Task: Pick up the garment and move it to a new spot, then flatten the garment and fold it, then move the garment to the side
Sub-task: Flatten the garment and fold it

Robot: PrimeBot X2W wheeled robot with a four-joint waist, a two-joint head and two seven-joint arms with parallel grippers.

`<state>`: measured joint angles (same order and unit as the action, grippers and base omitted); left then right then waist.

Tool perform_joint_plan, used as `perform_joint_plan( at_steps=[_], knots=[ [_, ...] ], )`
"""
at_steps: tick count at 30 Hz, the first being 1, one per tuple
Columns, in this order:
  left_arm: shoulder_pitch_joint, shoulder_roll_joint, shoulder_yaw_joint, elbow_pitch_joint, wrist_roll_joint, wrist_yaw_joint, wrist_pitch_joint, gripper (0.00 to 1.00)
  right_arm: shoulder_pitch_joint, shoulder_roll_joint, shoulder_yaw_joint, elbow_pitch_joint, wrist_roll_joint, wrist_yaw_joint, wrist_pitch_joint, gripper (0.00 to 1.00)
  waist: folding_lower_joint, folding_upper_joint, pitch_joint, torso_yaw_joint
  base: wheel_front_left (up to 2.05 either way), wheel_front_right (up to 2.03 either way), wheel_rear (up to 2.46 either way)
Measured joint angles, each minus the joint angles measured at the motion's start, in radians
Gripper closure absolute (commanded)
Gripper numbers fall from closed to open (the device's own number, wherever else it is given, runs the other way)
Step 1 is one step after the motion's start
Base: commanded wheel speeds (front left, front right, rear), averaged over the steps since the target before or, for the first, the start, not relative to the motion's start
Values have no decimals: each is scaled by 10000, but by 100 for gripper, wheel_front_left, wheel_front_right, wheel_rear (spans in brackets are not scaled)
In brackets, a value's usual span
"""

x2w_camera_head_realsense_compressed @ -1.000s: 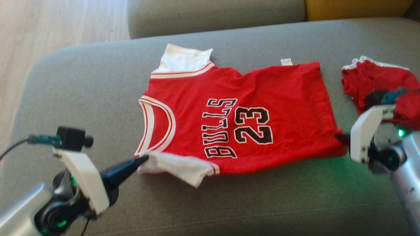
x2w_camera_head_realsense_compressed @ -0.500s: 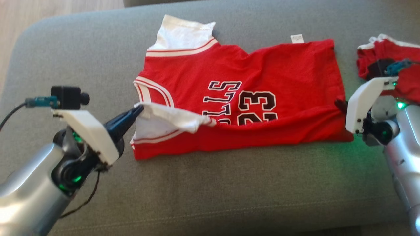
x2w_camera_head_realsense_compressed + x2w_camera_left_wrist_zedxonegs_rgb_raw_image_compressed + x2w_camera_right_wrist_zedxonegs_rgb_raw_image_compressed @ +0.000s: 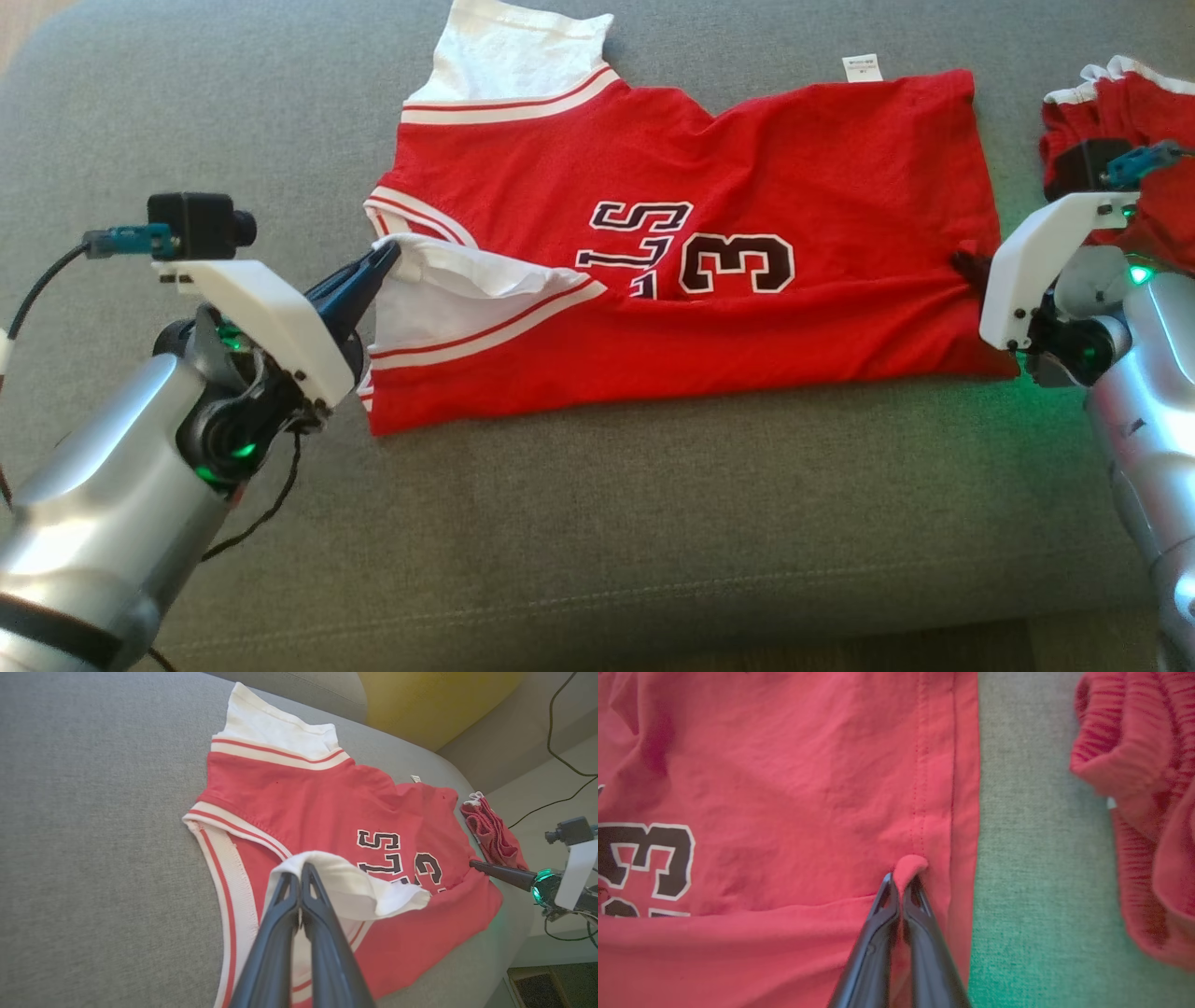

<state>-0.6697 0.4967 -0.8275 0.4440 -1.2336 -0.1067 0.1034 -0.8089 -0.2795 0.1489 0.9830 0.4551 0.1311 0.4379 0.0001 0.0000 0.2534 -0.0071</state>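
Observation:
The garment (image 3: pixel 747 168) is a red basketball jersey with white trim and black lettering, spread across a grey couch cushion. Its near long edge is folded up over the lower half of the print. My left gripper (image 3: pixel 385 254) is shut on the white sleeve at the collar end, and that sleeve (image 3: pixel 345 882) drapes over the fingertips in the left wrist view. My right gripper (image 3: pixel 962 264) is shut on a pinch of the red hem (image 3: pixel 909 864) at the other end. The jersey (image 3: pixel 784 765) lies flat beyond it.
A second, crumpled red garment (image 3: pixel 1139 140) lies on the cushion just right of the jersey, behind my right wrist. It shows again as the red garment (image 3: pixel 1148 788) across a strip of bare cushion (image 3: pixel 1027 858). A yellow cushion (image 3: pixel 430 700) sits at the back.
Both grippers have carried the jersey's near edge away from me, folding it over so the lower part of the lettering is covered. The head view has tilted down meanwhile.

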Motion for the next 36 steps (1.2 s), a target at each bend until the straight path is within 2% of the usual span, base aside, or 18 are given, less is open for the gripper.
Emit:
perform_joint_plan(
  at_steps=[1,2,3,4,5,9,13,17,20,21,24,27,33,36],
  knots=[
    [-44,-61,-6,115,12,0,-6,81,-71,13,-8,117,-48,0,-81,100,0,0,10,-10,0,0,0],
    [-95,-117,-12,234,36,0,-15,68,-114,21,38,171,-86,0,-132,57,0,0,18,-19,0,0,0],
    [-139,-171,-8,345,86,0,-107,52,-142,52,50,226,-79,0,-217,0,0,0,24,-28,0,0,0],
    [-187,-234,-13,462,90,0,-148,8,-165,88,42,295,-71,0,-328,0,0,0,20,-32,0,0,0],
    [-220,-314,-21,554,92,-2,-190,0,-175,123,46,355,-40,0,-403,0,0,0,3,-30,0,0,0],
    [-315,-692,119,1035,109,15,-918,0,-201,244,15,610,29,0,-886,0,0,0,-128,-33,0,0,0],
    [-359,-846,514,1505,485,339,-2213,0,-191,334,-205,671,476,0,-1313,0,0,0,-364,-40,0,0,0],
    [-342,-892,1221,1611,598,683,-3342,0,67,458,96,-552,1279,0,-2508,0,-1,0,-678,-49,0,0,0],
    [-208,-874,2033,1269,1120,1012,-3528,0,508,203,259,-1438,1735,0,-3647,0,-1,0,-930,-62,0,0,0],
    [-208,-874,2033,1269,1120,1012,-3528,0,508,203,259,-1438,1735,0,-3647,0,-1,0,-930,-62,0,0,0],
    [314,-1003,3814,-48,2326,1358,-3532,0,1132,-174,416,-2150,1829,0,-4805,0,-2,0,-1170,-56,0,0,0],
    [1204,-1358,5049,-1423,3620,1632,-3601,0,1723,-401,349,-2846,1799,0,-5973,0,-2,0,-1375,-20,0,0,0],
    [3485,-2102,5730,-2899,5637,2082,-3601,0,2885,-324,-215,-4638,675,0,-6867,0,-2,0,-1716,-45,0,0,0],
    [4294,-2510,6080,-3216,6149,2238,-3601,0,3722,113,-972,-5760,-301,0,-6903,0,-2,0,-1826,-116,0,0,0]
  ],
)
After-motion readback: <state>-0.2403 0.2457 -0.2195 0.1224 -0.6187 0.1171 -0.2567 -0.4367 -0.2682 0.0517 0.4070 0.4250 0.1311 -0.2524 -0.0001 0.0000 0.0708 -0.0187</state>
